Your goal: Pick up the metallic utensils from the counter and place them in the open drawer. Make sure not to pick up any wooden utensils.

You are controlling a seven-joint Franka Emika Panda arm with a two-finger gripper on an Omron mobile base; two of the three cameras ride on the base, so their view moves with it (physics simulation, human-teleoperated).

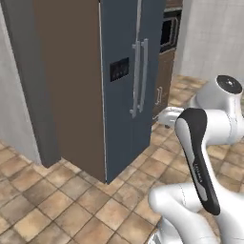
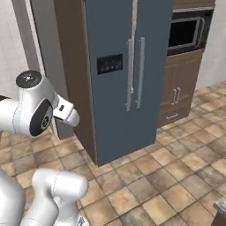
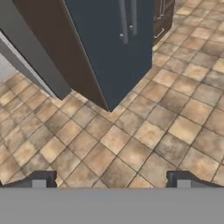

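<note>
Brown and tan floor tiles (image 1: 57, 200) spread across the kitchen before us, laid on a slant and mottled in lighter and darker squares. Largest on that floor is the fridge (image 2: 128, 66), a tall blue-grey double-door unit with two long upright silver handles (image 2: 136, 73) meeting at its middle seam and a small dark panel (image 2: 110, 64) set in its left door; a dark brown side panel (image 1: 66, 71) runs along its left flank, and a grey upright post (image 1: 33, 81) stands just beside that panel against a pale wall (image 1: 12, 105). To the right of the fridge we see a dark brown cabinet (image 2: 178, 88) with thin metal pulls, and above it a built-in oven (image 2: 187, 31) with a black glass front. At the lower right corner of the right base view a small grey-brown corner of the counter (image 2: 219, 212) pokes in; we cannot make out any utensils or a drawer on it or near it. Our white arm (image 1: 205, 143) folds up in the foreground, well apart from the fridge. In the hand view our claw (image 3: 111, 183) points down at bare tiles near the fridge's front corner, its two dark fingertips (image 3: 39, 180) standing wide apart with nothing between them.
</note>
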